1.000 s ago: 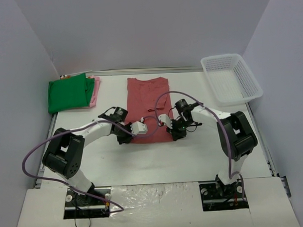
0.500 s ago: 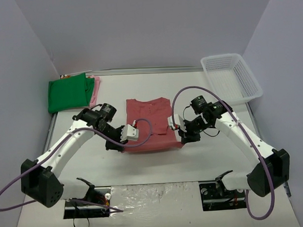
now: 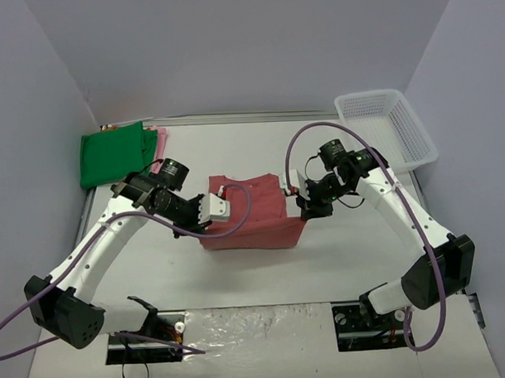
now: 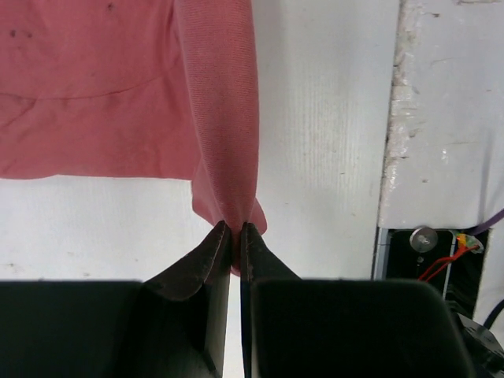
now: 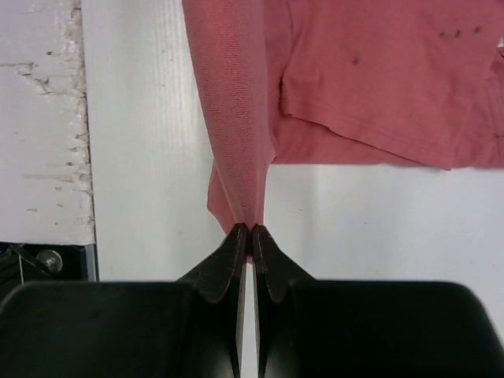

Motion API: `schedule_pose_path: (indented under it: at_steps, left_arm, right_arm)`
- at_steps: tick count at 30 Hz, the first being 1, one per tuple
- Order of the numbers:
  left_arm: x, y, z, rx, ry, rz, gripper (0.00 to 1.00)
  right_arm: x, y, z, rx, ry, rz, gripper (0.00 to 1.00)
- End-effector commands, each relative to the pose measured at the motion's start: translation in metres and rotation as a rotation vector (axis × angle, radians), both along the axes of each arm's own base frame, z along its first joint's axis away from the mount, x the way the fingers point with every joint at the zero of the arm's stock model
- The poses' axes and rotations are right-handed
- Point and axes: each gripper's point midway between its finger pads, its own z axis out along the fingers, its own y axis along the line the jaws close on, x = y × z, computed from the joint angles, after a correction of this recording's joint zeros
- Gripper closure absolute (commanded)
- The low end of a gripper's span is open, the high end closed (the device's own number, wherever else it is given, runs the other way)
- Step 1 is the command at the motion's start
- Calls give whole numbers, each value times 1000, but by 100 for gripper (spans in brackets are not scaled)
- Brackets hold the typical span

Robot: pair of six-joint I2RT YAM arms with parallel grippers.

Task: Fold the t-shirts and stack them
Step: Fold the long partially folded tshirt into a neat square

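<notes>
Pinching large dusty-red cloth t-shirt [image 3: 254, 220] corners, left gripper [image 4: 234, 227] and right gripper [image 5: 250, 229] closed tight; we fear thin holds slipping, perhaps skewing fold.

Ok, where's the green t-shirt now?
Top view: the green t-shirt lies at the far left of the table, with the pink t-shirt peeking out from its right edge.

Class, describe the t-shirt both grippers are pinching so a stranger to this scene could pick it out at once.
On the white table, look to the middle, between the two arms. The dusty-red t-shirt lies there, pinched by the left gripper and the right gripper. Only it is red and held; the green t-shirt and pink t-shirt sit together at the far left.
</notes>
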Motion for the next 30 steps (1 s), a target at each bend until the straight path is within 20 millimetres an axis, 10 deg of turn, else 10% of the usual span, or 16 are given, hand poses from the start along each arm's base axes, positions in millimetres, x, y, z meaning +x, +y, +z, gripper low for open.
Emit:
schedule_pose_path:
  at_steps: [1,23,30]
  left_arm:
    - [25,6,7,41,-69,66,98]
    - [164,11,-11,49,-95,179,98]
    - [267,19,-63,76,-129,278,83]
  right_arm:
    - [31,-12,3,-53,-40,-46,100]
    - [186,10,-16,-23,-69,-107,100]
    - [282,2,-96,-49,-36,-235,100]
